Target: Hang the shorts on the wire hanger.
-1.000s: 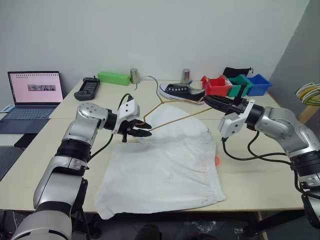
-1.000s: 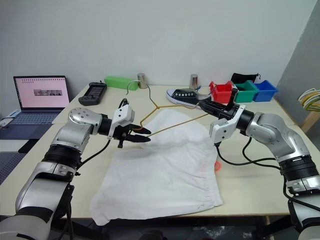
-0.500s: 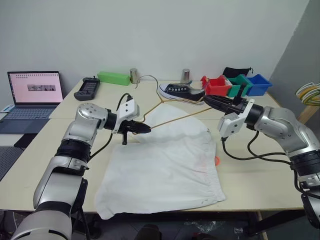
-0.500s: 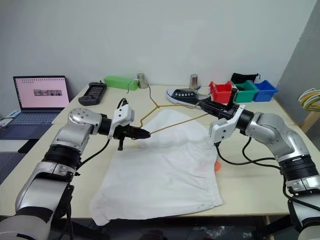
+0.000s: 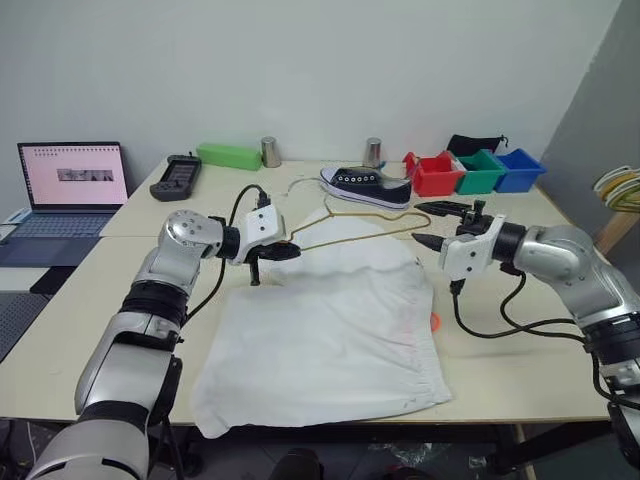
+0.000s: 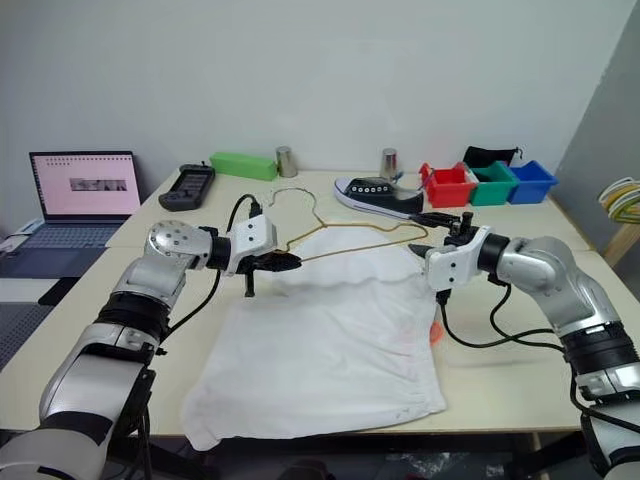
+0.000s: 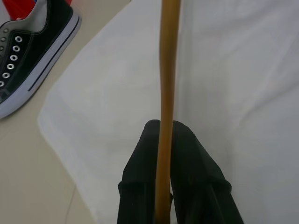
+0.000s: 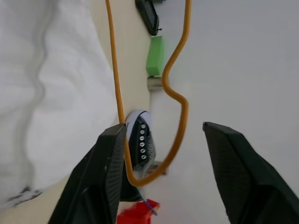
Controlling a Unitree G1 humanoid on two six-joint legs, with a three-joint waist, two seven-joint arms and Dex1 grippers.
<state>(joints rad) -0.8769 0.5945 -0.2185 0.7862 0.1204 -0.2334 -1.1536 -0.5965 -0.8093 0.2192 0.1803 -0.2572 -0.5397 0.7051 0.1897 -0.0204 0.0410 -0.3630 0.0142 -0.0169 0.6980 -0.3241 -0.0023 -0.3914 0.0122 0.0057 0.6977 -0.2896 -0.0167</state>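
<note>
Plastic bins, three in a row at the bench's (image 5: 520,360) far right: red (image 5: 434,173), green (image 5: 481,170), blue (image 5: 520,168); contents cannot be made out. Shorts (image 5: 330,330), white, spread flat mid-bench. Wire hanger (image 6: 350,232), gold, held above the shorts' far edge, its hook near the black sneaker (image 5: 365,186). Left tool (image 6: 283,263) clamped tight on the wire hanger's lower bar. Right tool (image 6: 430,230) gaping wide, one finger (image 8: 107,158) just beside the wire.

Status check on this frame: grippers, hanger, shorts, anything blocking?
Left gripper shut on the wire hanger. Right gripper open, at the hanger's far corner. Shorts flat on the table, not yet hung. Black sneaker close behind, not blocking.
</note>
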